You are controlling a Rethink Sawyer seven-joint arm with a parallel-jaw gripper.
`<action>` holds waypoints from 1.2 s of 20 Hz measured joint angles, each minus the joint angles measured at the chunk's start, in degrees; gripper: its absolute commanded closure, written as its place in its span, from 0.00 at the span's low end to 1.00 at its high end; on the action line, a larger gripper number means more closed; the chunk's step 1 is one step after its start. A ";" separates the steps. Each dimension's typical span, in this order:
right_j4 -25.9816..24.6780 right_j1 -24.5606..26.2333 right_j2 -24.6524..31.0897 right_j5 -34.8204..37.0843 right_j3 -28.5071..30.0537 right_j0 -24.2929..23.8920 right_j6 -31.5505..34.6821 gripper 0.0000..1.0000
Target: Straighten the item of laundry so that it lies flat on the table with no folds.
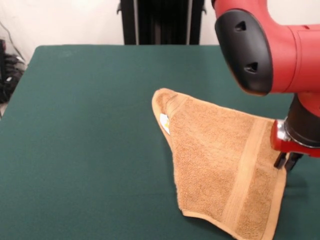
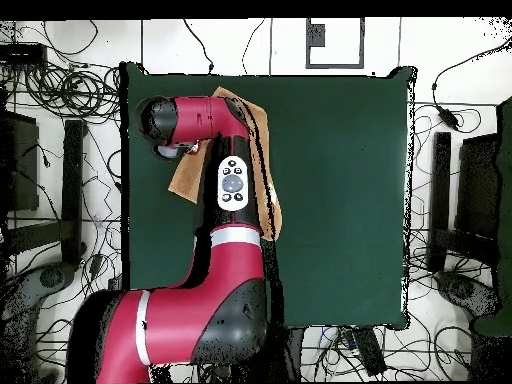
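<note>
Towel: I see the tan-orange terry towel (image 1: 220, 165) in the lower right of the front view, spread in a roughly triangular shape, not flat.
Fold: its upper left corner is curled over near the small white label (image 1: 164, 123).
Band: a woven band (image 1: 246, 170) runs from the upper right down toward the bottom edge of the frame.
Table: the dark green table (image 1: 85, 140) fills most of the front view; the towel lies well to the right of its middle.
Gripper: the gripper (image 1: 286, 161) sits at the right edge of the front view, its dark tips right at the towel's right-hand hem. I cannot tell whether it is closed on the cloth or merely beside it.
Arm: the red and black arm (image 1: 260, 40) fills the upper right of the front view.
Overhead: the arm covers most of the towel (image 2: 262, 140); only tan strips show in the upper left part of the table (image 2: 340, 200).
</note>
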 measured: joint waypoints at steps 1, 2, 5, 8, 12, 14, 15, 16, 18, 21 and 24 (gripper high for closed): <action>0.11 -0.09 0.13 -0.12 0.21 -0.12 0.00 1.00; 0.39 -0.28 0.44 -0.39 0.70 -0.41 0.00 1.00; 0.94 -0.83 1.43 -0.93 1.96 -1.23 0.00 1.00; 1.01 -1.25 2.42 -1.35 2.85 -1.93 0.00 1.00; 1.27 -1.56 3.44 -1.59 3.62 -2.72 0.00 1.00; 1.26 -1.66 3.81 -1.59 3.80 -2.99 0.00 1.00; 1.25 -1.71 3.96 -1.59 3.90 -3.10 0.00 1.00; 1.24 -1.75 4.07 -1.59 3.97 -3.19 0.00 1.00; 1.12 -1.89 4.21 -1.60 4.19 -3.66 0.00 1.00; 0.95 -2.06 4.19 -1.63 4.42 -5.07 0.00 1.00; 0.89 -2.09 4.19 -1.62 4.47 -6.61 0.00 1.00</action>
